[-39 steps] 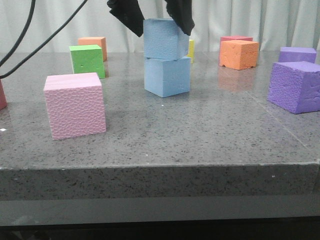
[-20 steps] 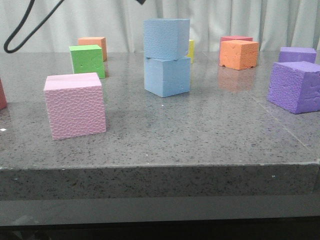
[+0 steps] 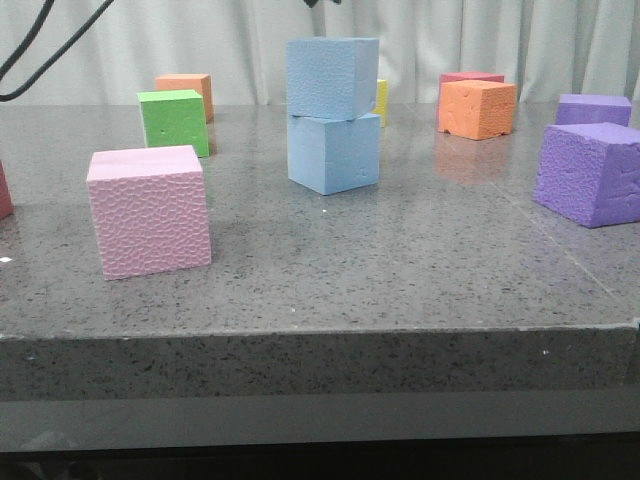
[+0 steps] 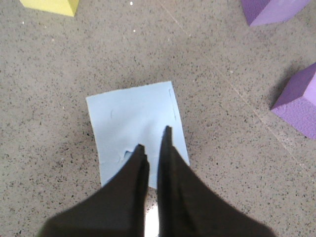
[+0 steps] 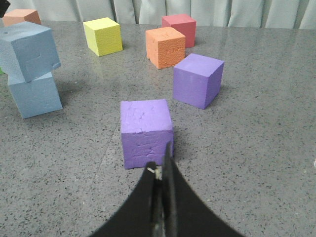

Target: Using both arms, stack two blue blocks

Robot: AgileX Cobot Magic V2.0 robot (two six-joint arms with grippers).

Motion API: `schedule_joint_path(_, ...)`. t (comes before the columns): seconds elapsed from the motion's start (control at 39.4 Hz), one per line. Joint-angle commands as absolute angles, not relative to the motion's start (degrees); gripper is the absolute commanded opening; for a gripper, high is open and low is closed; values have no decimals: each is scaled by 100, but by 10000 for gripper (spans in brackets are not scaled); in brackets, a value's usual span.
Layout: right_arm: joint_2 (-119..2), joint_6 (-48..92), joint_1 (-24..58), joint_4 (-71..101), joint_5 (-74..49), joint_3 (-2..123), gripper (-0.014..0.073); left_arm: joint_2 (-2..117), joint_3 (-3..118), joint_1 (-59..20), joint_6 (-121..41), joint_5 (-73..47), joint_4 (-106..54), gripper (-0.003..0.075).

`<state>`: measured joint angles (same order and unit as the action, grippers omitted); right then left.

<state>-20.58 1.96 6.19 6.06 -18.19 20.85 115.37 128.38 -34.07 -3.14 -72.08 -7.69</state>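
Observation:
The two blue blocks stand stacked at the table's middle: the pebbled block (image 3: pixel 332 78) sits on the smoother block (image 3: pixel 335 152), turned slightly askew. The stack also shows in the right wrist view, upper block (image 5: pixel 27 47) on lower block (image 5: pixel 34 96). My left gripper (image 4: pixel 154 138) hangs above the top blue block (image 4: pixel 133 121), apart from it, jaws nearly together and empty. My right gripper (image 5: pixel 160 160) is shut and empty, well above the table just in front of a purple cube (image 5: pixel 146 131). Only the left gripper's fingertips show in the front view.
A pink cube (image 3: pixel 150 210) stands front left, with a green cube (image 3: pixel 175 122) and an orange cube (image 3: pixel 186 92) behind it. A yellow cube (image 3: pixel 382 100), an orange cube (image 3: pixel 478 108) and a red cube (image 3: pixel 472 77) stand at the back. Two purple cubes (image 3: pixel 590 172) (image 3: pixel 595 108) stand right.
My left gripper, which was around the top blue block, has let go and risen almost out of the front view. The block stays on the lower one.

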Motion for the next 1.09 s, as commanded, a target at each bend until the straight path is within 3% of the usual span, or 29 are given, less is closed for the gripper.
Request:
schedule_joint_path(0.0,-2105,259,578,632,-1370,2222,-66,11116,13039,-3410,-317,-7210,-832,-20)
schedule_joint_path(0.53,-2105,259,578,632,-1373,2222,-66,10173,12878,-3399,-317,-7299,-336,-20)
schedule_joint_path(1.07,-2105,259,578,632,-1373,2222,-66,7543,9399,-3388,334,-7063,1203,-20)
